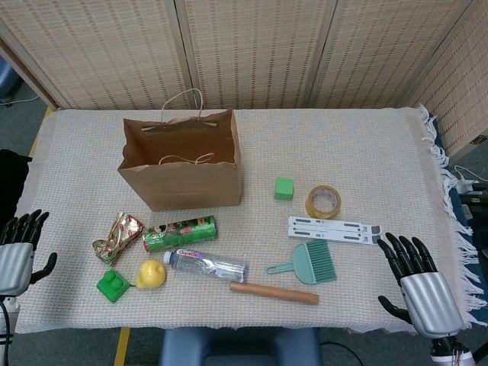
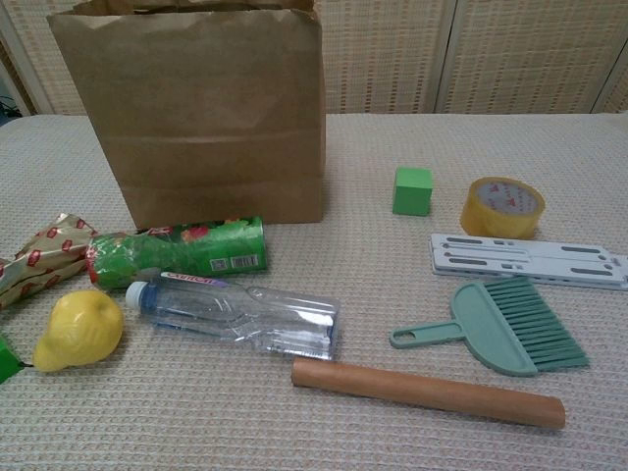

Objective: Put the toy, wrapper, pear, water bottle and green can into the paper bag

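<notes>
The brown paper bag [image 1: 183, 171] [image 2: 201, 113] stands upright and open at the back left. In front of it lie the green can [image 1: 180, 233] [image 2: 177, 252] on its side, the crumpled wrapper [image 1: 118, 236] [image 2: 39, 257], the clear water bottle [image 1: 207, 264] [image 2: 235, 314], the yellow pear [image 1: 151, 274] [image 2: 78, 330] and the green toy [image 1: 112, 286] [image 2: 5, 358]. My left hand [image 1: 17, 248] hovers at the table's left edge, fingers apart, holding nothing. My right hand [image 1: 418, 282] is at the front right, fingers spread and empty. Neither hand shows in the chest view.
A green cube [image 1: 284, 188] [image 2: 412, 190], a tape roll [image 1: 323, 201] [image 2: 502, 207], a white slotted bar [image 1: 333, 229] [image 2: 530, 260], a small teal brush [image 1: 308, 264] [image 2: 505, 327] and a wooden rod [image 1: 274, 293] [image 2: 427, 392] lie on the right half. Woven screens stand behind the table.
</notes>
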`<state>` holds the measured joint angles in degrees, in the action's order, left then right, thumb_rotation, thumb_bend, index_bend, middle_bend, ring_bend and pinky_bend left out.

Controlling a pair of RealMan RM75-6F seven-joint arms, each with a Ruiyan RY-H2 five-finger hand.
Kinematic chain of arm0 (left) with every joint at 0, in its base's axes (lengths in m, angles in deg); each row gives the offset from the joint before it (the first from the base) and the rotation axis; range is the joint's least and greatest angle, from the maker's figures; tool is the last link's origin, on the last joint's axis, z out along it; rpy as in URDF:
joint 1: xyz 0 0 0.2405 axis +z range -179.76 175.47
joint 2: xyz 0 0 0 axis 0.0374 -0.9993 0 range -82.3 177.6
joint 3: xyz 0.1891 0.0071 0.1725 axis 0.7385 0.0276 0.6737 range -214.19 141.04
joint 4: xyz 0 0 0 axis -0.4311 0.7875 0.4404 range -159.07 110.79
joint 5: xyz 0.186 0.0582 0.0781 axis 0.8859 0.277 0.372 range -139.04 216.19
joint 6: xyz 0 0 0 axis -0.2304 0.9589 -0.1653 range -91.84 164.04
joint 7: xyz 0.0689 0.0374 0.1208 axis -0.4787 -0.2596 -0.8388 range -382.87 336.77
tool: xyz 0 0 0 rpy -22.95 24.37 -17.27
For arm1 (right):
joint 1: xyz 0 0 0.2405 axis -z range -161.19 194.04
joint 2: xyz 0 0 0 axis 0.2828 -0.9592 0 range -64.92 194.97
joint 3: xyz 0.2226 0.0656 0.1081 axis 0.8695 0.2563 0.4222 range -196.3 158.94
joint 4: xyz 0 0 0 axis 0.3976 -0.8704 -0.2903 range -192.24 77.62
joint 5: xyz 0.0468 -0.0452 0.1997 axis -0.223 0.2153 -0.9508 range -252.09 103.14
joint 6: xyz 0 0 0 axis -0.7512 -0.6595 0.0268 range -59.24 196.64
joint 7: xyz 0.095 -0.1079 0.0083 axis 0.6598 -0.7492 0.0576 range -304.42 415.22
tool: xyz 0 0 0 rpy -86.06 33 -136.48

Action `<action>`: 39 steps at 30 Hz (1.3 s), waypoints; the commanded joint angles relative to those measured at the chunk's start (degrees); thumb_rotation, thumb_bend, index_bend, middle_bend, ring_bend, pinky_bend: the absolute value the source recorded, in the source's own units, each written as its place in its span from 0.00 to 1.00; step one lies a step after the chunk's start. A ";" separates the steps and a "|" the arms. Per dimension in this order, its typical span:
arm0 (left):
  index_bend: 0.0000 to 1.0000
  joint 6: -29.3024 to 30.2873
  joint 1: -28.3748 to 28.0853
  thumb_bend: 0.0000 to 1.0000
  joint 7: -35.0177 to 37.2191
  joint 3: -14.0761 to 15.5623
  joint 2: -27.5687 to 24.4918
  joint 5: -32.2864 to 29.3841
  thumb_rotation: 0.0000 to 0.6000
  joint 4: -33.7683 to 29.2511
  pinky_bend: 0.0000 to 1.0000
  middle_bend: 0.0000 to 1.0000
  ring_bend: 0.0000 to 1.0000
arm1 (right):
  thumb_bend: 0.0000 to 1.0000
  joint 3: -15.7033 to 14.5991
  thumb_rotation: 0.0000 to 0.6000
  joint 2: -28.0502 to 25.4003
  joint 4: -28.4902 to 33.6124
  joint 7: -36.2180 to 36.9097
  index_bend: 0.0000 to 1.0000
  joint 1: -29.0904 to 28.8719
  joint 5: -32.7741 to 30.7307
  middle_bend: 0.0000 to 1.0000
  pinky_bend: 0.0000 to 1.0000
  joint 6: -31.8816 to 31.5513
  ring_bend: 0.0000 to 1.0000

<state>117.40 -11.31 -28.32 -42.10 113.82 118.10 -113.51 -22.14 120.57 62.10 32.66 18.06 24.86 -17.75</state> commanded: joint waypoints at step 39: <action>0.00 -17.46 -7.26 0.38 0.12 13.67 -5.75 16.40 1.00 -2.52 0.05 0.00 0.00 | 0.05 -1.78 1.00 -2.76 1.34 5.80 0.00 0.30 4.05 0.00 0.00 0.66 0.00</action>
<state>100.10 -18.42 -28.17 -28.66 108.25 134.29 -116.41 -23.91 117.81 63.44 38.45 18.35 28.90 -17.09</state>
